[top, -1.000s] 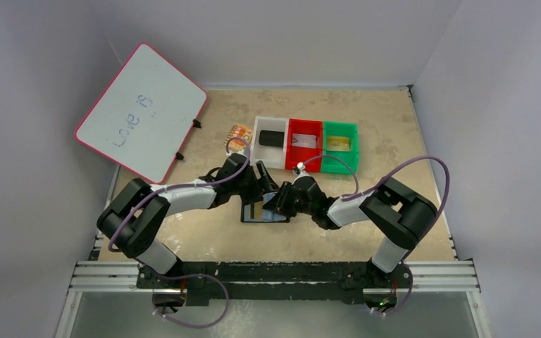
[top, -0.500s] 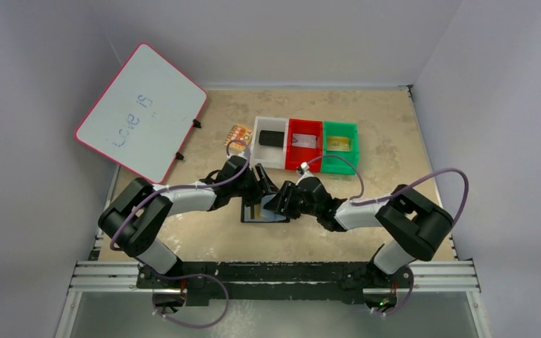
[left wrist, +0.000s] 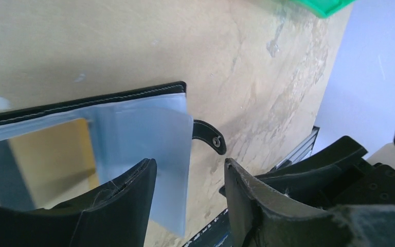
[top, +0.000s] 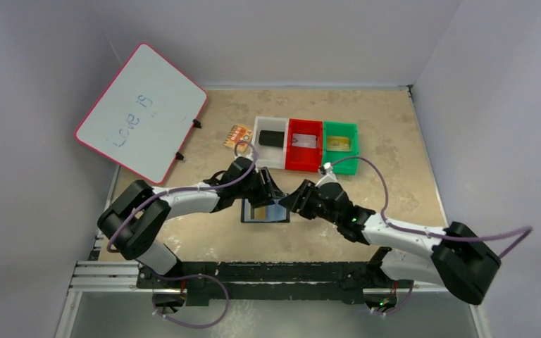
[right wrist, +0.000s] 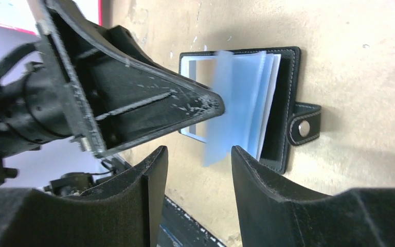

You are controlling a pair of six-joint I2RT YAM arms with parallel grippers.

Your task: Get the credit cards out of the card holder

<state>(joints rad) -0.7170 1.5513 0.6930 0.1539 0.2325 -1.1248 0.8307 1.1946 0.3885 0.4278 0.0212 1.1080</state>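
Note:
The card holder (top: 264, 212) lies open on the table, and its strap tab (left wrist: 211, 139) points to the right. Its pale blue sleeves (right wrist: 241, 98) stand lifted and blurred. A gold-tan face (left wrist: 46, 154) shows through one clear sleeve; I cannot tell if it is a card. My left gripper (left wrist: 190, 177) is open just above the sleeves, one finger over the top sleeve (left wrist: 149, 128), whose free edge lies between the jaws. My right gripper (right wrist: 198, 157) is open beside the holder's right edge, with nothing pinched. One gold-tan credit card (top: 339, 144) lies in the green bin and a silver-grey one (top: 303, 141) in the red bin.
Three bins stand in a row behind the holder: a white bin (top: 260, 150) with a black block (top: 272, 138), a red bin (top: 303, 163) and a green bin (top: 341, 166). An orange patterned piece (top: 238, 134) lies left of them. A whiteboard (top: 141, 113) leans at the far left.
My right gripper has opened and drawn back to the right of the holder, its arm swinging low and right. The left gripper has narrowed and stayed over the sleeves.

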